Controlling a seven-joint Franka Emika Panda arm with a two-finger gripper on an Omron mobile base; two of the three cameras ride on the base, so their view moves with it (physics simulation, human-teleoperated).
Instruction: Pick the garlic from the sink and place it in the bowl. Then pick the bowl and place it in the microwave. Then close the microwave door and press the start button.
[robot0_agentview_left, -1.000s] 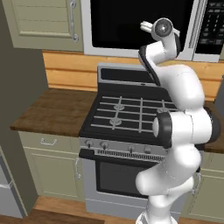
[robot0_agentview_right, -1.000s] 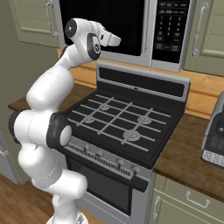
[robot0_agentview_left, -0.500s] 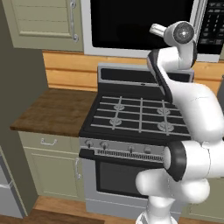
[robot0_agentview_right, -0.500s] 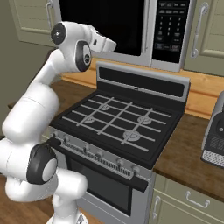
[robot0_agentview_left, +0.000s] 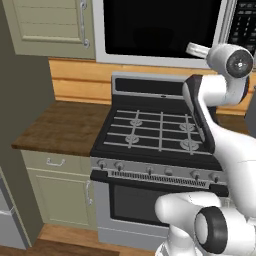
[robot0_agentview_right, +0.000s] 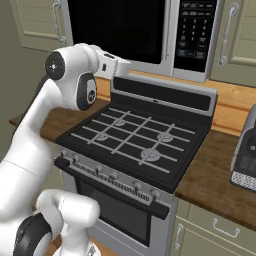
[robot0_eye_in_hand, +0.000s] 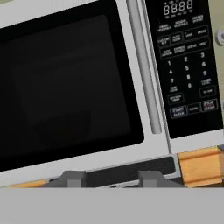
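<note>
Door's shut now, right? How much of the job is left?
Yes: the microwave door sits flush, handle beside the keypad. The gripper faces the microwave, touching nothing. Garlic and bowl can't be seen behind the dark window. Left: pressing start.

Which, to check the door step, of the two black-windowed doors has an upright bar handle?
The microwave door above the stove: its silver bar handle stands upright beside the keypad. The oven door has a crosswise handle.

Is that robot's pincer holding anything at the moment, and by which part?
Nothing is held: the pincer has empty space between its tips, facing the closed microwave door.
</note>
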